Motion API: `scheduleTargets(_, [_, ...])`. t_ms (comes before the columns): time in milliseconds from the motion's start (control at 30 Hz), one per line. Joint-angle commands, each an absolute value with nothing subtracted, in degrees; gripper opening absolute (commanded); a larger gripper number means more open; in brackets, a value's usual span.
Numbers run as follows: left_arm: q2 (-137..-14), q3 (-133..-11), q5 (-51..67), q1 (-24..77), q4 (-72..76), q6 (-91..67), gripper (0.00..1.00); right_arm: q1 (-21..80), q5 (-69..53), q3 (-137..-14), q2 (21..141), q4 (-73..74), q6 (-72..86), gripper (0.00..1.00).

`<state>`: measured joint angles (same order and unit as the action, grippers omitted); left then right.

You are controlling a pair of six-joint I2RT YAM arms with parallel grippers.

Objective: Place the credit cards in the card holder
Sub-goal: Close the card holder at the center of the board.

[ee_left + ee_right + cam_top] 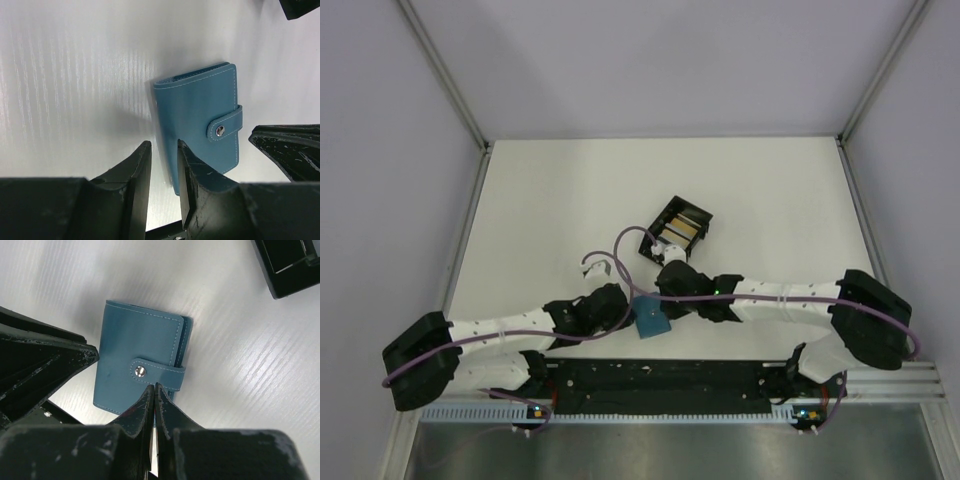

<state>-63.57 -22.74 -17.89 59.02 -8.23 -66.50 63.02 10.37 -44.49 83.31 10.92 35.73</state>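
**Teal card holder closed on the table, both grippers at its edges**

Teal-blue leather-look material with pale stitching along the borders: the card holder (197, 120) is a small folding wallet with rounded corners. It lies flat and folded shut, and a strap crosses its open edge to a silver snap (219, 131), which is fastened. It sits on the white table (540, 200) near the front edge, between the two wrists and just ahead of the arm bases.

The credit cards (683, 231) show as orange-yellow and silver-grey strips inside the black tray (657, 225), which stands farther back on the table, apart from the card holder. Their number cannot be told from the overhead view.

Left gripper (162, 147): the jaws stand narrowly apart, with a clear slot of table showing between them. One finger (192, 170) overlies the card holder's near corner on the side away from the strap; the other is off it, over the bare table. The card holder's long edge runs through the slot. Whether the overlying finger presses on the cover cannot be told. Nothing is held.

Right gripper (154, 386): the jaws are pressed together, with only a hairline seam between them. The tips meet at the strap's edge, just beside the snap. Contact with the strap looks likely, but the views do not settle it. No part of the strap shows between the fingers.
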Motion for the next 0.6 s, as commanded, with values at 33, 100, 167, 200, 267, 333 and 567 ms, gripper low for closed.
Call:
scheduleTargets(33, [-63.98,-25.05,-19.25,58.98,-6.86,-64.69,0.33,62.23,6.43,-47.29,85.6,8.36,34.72,0.0])
scheduleTargets(100, [-64.51,-25.05,-19.16,59.06,-6.42,-64.51,0.34,62.23,4.58,-47.2,86.92,7.21,35.15,0.0])
scheduleTargets(167, [-65.12,-25.05,-18.99,58.97,-5.8,-64.25,0.34,62.23,3.87,-47.2,87.89,6.07,35.33,0.0])
scheduleTargets(200, [-65.39,-25.05,-18.81,58.97,-5.63,-64.25,0.34,62.23,3.95,-47.37,88.33,5.98,35.33,0.0])
scheduleTargets(267, [-66.09,-25.05,-18.37,58.89,-5.1,-64.07,0.34,62.23,3.95,-47.64,89.03,5.89,35.25,0.0])
scheduleTargets(333, [-66.88,-25.05,-17.84,58.89,-4.57,-63.9,0.34,62.23,4.04,-47.72,89.38,5.8,35.24,0.0])
scheduleTargets(567, [-68.91,-25.22,-17.05,58.8,-4.31,-63.98,0.33,62.23,4.74,-46.93,85.43,5.36,35.07,0.0])
